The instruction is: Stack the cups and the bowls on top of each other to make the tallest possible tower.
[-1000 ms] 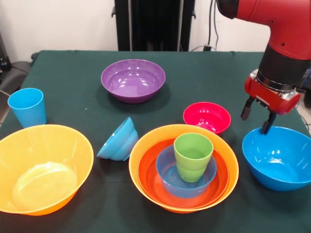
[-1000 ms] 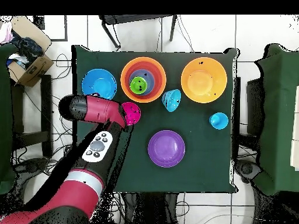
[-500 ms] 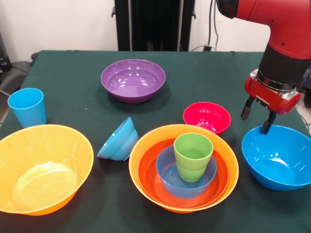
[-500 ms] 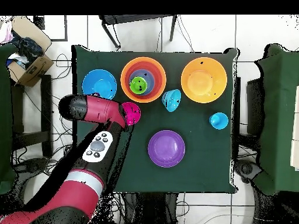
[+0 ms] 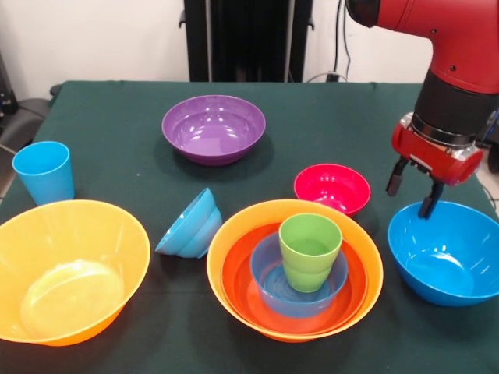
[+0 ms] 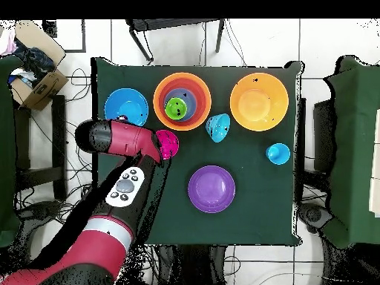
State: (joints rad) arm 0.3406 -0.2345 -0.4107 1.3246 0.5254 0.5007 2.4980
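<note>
The tower [image 5: 234, 269] is a big orange bowl holding a red-orange bowl, a blue bowl [image 5: 269, 284] and the lime green cup [image 5: 310, 251]; from above it shows as the tower [image 6: 182, 101]. My gripper [image 5: 412, 192] hangs open and holds nothing, just over the far rim of a loose blue bowl [image 5: 448, 253], right of the pink-red bowl [image 5: 332, 187]. A purple bowl [image 5: 214, 127], a tipped blue bowl [image 5: 189, 224], the light blue cup [image 5: 44, 171] and a second big orange bowl [image 5: 66, 269] stand apart. In the overhead view the arm [image 6: 122, 141] hides the gripper.
The dark green table [image 5: 117, 109] ends close beyond the right blue bowl. A cardboard box [image 6: 33, 82] sits on the floor off one side. Chairs [image 6: 178, 30] stand around the table.
The gripper stays open over the right blue bowl's far rim. That bowl has shifted only very slightly.
</note>
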